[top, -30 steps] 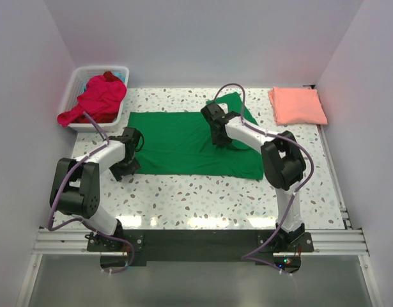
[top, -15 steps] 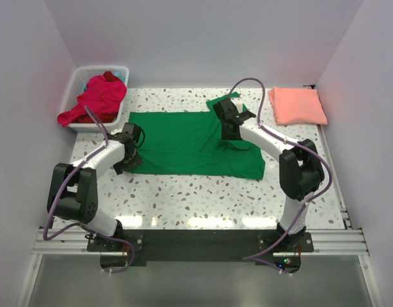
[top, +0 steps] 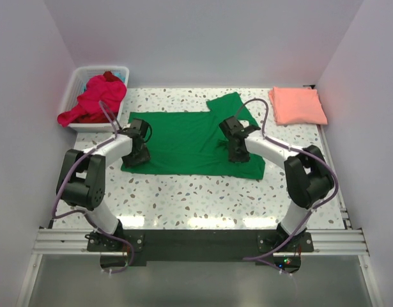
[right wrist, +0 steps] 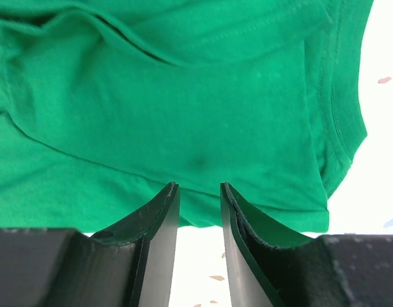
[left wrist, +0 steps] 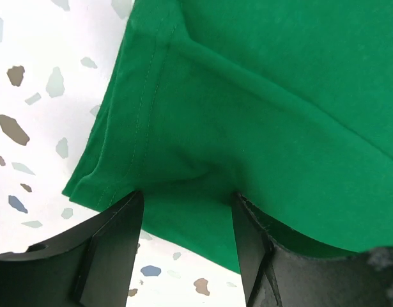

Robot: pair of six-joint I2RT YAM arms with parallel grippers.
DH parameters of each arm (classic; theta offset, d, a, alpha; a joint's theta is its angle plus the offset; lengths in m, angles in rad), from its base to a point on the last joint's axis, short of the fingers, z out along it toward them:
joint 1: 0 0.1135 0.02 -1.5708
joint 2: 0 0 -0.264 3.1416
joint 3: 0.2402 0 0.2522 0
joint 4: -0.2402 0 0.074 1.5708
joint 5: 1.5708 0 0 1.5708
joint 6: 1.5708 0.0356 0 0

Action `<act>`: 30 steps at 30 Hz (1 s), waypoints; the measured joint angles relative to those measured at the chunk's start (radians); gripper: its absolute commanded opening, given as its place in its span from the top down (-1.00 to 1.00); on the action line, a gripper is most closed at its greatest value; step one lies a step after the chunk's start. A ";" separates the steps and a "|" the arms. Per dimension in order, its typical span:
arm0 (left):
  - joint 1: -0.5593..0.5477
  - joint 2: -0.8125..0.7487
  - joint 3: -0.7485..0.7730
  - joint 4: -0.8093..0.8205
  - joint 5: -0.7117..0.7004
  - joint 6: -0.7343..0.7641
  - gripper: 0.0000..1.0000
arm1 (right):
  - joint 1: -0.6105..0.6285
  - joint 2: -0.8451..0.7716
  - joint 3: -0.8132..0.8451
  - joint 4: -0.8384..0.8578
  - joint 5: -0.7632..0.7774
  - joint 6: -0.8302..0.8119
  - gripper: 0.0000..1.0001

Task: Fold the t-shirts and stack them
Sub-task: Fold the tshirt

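A bright green t-shirt (top: 183, 137) lies spread flat mid-table, one sleeve (top: 231, 105) pointing to the back. My left gripper (top: 138, 154) is down on its left hem, jaws open, with green cloth (left wrist: 247, 96) puckered between the fingertips (left wrist: 123, 211). My right gripper (top: 236, 151) moves just above the shirt's right part near the front edge, jaws a narrow gap apart, tips over the green cloth (right wrist: 183, 115), nothing pinched. A folded salmon-pink t-shirt (top: 297, 105) lies at the back right. Red and magenta t-shirts (top: 97, 99) fill the basket.
A white plastic basket (top: 75, 82) stands at the back left corner, a magenta shirt hanging over its front rim. White walls close in the speckled table (top: 196, 198) on three sides. The arm bases sit at the near rail.
The left gripper moved back and right onto the shirt's left hem. The right gripper swung from the back sleeve area to the shirt's front right. The sleeve now lies spread out.
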 measured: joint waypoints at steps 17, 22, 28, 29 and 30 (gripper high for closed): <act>0.000 -0.010 -0.045 0.009 -0.022 -0.075 -0.27 | -0.087 -0.120 -0.248 0.048 -0.100 0.073 0.41; 0.000 -0.027 -0.066 0.005 -0.034 -0.105 -0.29 | -0.103 -0.116 -0.259 0.073 -0.117 0.079 0.42; 0.002 -0.071 -0.110 -0.029 -0.064 -0.147 -0.29 | -0.122 -0.110 -0.257 0.073 -0.132 0.085 0.45; 0.002 -0.077 -0.115 -0.035 -0.068 -0.154 -0.29 | -0.126 -0.109 -0.255 0.072 -0.132 0.087 0.45; 0.005 -0.084 -0.122 -0.043 -0.072 -0.161 -0.29 | -0.129 -0.108 -0.253 0.071 -0.132 0.089 0.45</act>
